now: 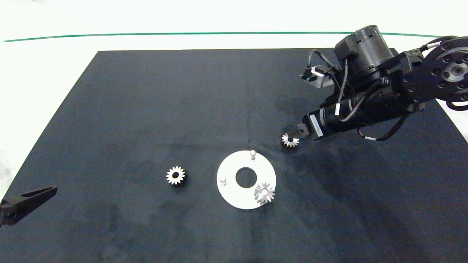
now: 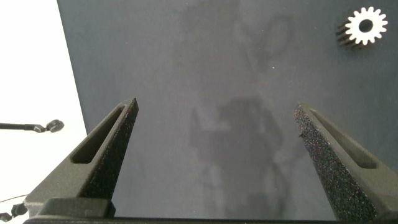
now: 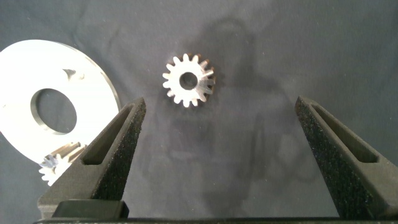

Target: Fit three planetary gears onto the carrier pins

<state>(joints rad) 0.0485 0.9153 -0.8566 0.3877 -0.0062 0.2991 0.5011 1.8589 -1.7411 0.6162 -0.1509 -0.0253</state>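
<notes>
In the head view, the right gripper [image 1: 297, 132] hangs over the dark mat [image 1: 146, 109], reaching in from the far right side. A gear [image 1: 290, 140] lies flat on the mat directly under its fingertips. Just beyond that gear, on the side away from the arm, sits the white disc [image 1: 234, 195]. Two of its pins [image 1: 252, 154] [image 1: 222, 180] stand bare, while a seated gear [image 1: 264, 193] occupies the third, at the disc's rim. A loose gear [image 1: 176, 175] lies well past the disc from the right gripper, roughly between the disc and the left gripper [image 1: 29, 199], which is parked at the mat's near left corner.

In the left wrist view, the left gripper [image 2: 214, 124] has its fingers spread wide over bare mat [image 2: 186, 74], with nothing between them. The loose gear [image 2: 365, 26] shows far ahead of the fingertips and off to one side.

In the right wrist view, the right gripper [image 3: 217, 118] is spread wide. The gear [image 3: 188, 79] lies on the mat [image 3: 298, 50] just ahead of the gap between the fingertips, touching neither finger. The white disc [image 3: 81, 118] lies outside one finger, with the seated gear [image 3: 59, 167] partly hidden behind that finger.
</notes>
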